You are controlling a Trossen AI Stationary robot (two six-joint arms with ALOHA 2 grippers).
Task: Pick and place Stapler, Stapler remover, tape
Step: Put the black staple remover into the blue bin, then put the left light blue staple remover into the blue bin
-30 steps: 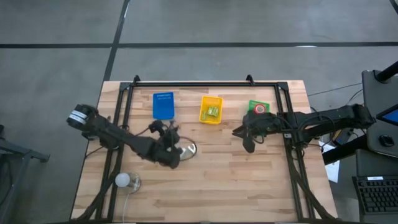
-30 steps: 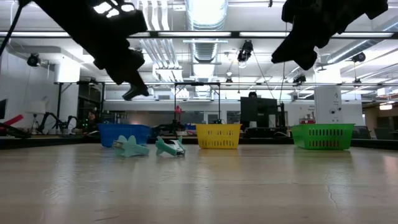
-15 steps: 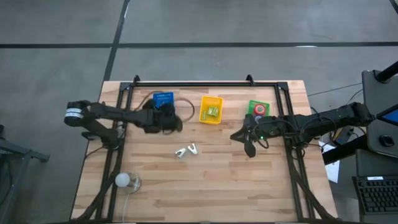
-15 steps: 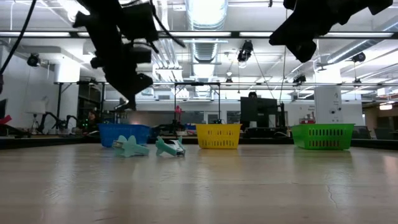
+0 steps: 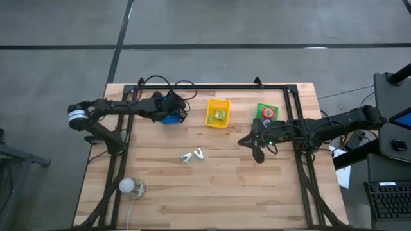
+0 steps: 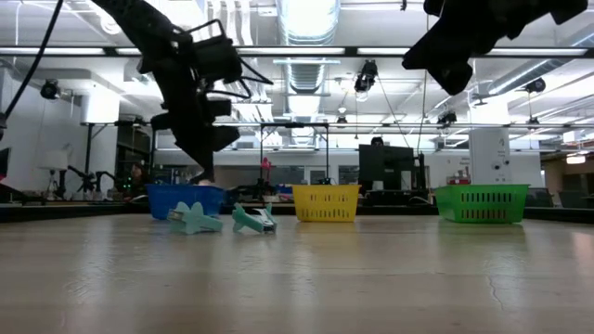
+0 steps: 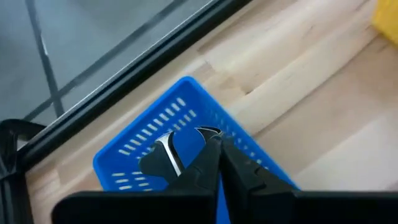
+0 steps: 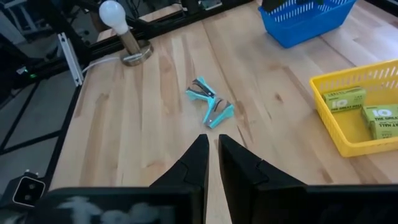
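We are hovering our left gripper over the blue bin, fingers pressed together and empty. Our right gripper is hanging pressed together and empty above the tabletop. Two teal staple removers are lying mid-tabletop; tape is sitting in the green bin.

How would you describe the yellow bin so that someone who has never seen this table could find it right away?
Look along the far edge of the wooden table, where three small bins stand in a row. The yellow bin is the middle one, between the blue bin and the green bin. It alone holds small green boxes.
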